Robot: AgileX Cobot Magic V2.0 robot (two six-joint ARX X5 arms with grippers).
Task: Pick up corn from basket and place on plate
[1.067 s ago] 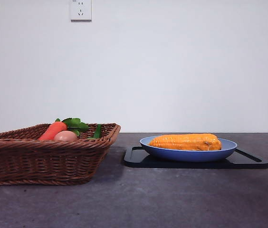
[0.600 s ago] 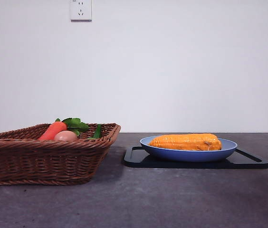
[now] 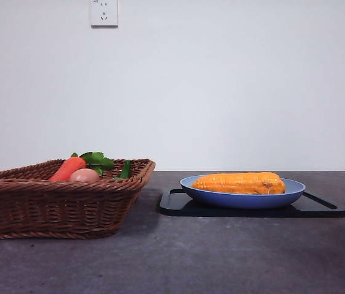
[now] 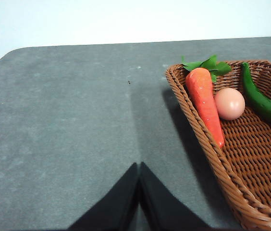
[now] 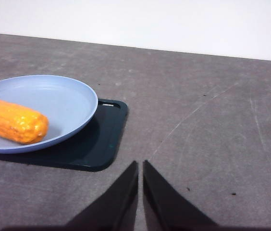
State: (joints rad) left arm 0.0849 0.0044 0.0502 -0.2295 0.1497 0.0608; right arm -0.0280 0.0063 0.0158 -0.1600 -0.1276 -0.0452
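The orange-yellow corn (image 3: 240,182) (image 5: 11,122) lies flat on the light-blue plate (image 3: 285,196) (image 5: 58,98), at the right of the front view. At the left stands the brown wicker basket (image 3: 56,208) (image 4: 231,168). Neither arm shows in the front view. My left gripper (image 4: 139,168) hovers shut over bare table beside the basket's outer wall, holding nothing. Shut and empty as well, my right gripper (image 5: 140,166) is above the table, apart from the plate's side.
The plate rests on a flat black tray (image 3: 178,205) (image 5: 99,144). In the basket lie an orange carrot with green leaves (image 3: 68,168) (image 4: 205,103), a pinkish egg-shaped thing (image 3: 84,176) (image 4: 229,103) and a long green vegetable (image 4: 265,103). A wall with an outlet (image 3: 104,12) stands behind.
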